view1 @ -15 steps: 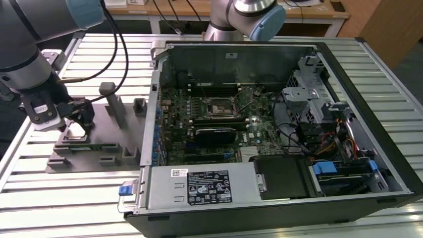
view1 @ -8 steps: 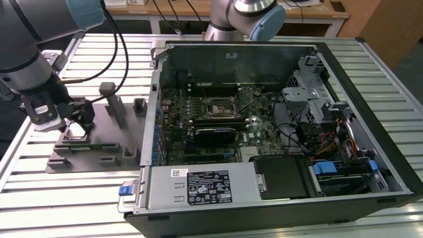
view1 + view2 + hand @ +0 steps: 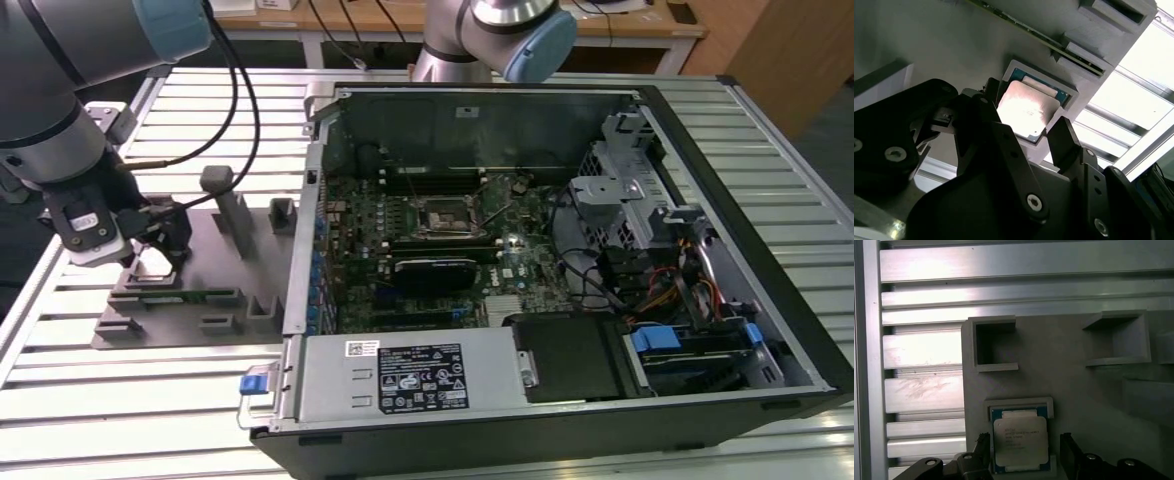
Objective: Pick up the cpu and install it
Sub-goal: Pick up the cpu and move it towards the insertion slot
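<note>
Slatted aluminium table [image 3: 160, 420] carries a grey fixture plate [image 3: 207, 255] on the exterior view's left and an open computer case [image 3: 481, 120] on the exterior view's right. Inside the case lies a green motherboard [image 3: 360, 220] with a square socket [image 3: 443, 215] near its middle. The gripper [image 3: 150, 255] hangs low over the fixture plate, well apart from the case.

In the second wrist view, the cpu [image 3: 1026, 112] is a small flat square with a shiny silver-grey top that catches the light, set on a blue-green base. It lies flat in a shallow framed pocket [image 3: 1015, 66] of the fixture plate. The gripper [image 3: 1026, 122] has its black fingers [image 3: 1064, 142] spread, one on each side of the chip, not pinching it.

In the first wrist view, the cpu [image 3: 1020, 444] shows faint print on its metal lid and sits inside the same pocket [image 3: 1019, 402]. Two open-sided grey pockets [image 3: 994, 345] stand elsewhere on the plate. The gripper [image 3: 1026, 455] straddles the chip with its fingers [image 3: 1070, 455] apart; whether either finger touches the chip's edge I cannot tell.
</note>
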Action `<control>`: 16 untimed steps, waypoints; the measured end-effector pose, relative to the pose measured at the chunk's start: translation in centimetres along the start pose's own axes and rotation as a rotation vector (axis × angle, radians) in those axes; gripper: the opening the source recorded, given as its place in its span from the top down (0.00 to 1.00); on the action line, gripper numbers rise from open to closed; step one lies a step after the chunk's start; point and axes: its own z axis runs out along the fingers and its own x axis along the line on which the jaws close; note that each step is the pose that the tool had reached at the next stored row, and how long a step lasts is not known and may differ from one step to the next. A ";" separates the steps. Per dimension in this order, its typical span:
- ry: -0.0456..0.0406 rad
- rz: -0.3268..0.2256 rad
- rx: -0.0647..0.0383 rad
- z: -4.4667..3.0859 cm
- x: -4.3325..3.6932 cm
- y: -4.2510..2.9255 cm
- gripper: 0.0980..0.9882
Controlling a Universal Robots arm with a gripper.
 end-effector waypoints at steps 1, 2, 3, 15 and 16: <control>-0.0001 0.000 0.000 0.03 0.00 0.00 0.37; -0.0001 0.000 0.000 0.06 0.00 0.00 0.37; -0.0002 0.000 0.000 0.09 0.01 0.00 0.37; 0.0010 -0.025 -0.001 0.34 0.06 -0.02 0.37; 0.0011 -0.028 -0.001 0.39 0.06 -0.02 0.37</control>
